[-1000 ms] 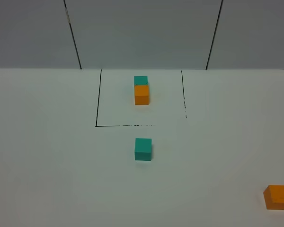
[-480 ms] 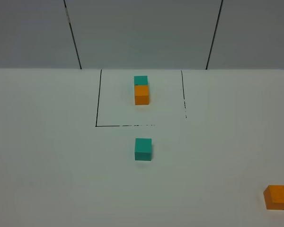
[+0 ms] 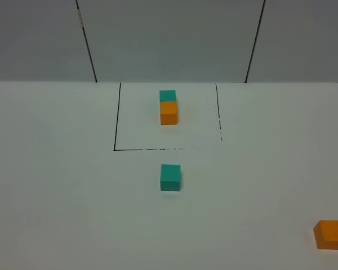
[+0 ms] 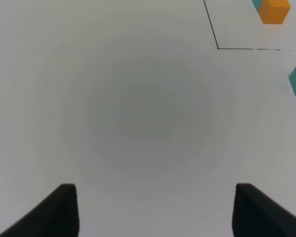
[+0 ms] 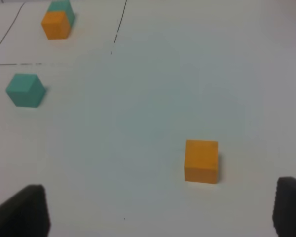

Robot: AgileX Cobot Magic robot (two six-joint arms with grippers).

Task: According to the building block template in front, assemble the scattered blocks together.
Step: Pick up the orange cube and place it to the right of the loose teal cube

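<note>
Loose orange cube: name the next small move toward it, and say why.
Probably advance the open right gripper forward and down over the loose orange cube. It lies ahead, untouched, far from the loose teal cube, while the template shows the two colours joined.

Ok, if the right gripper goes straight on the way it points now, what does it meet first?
Probably the loose orange cube, lying ahead of the right gripper between its open jaws. Depth is unclear, so it might touch the table first.
</note>
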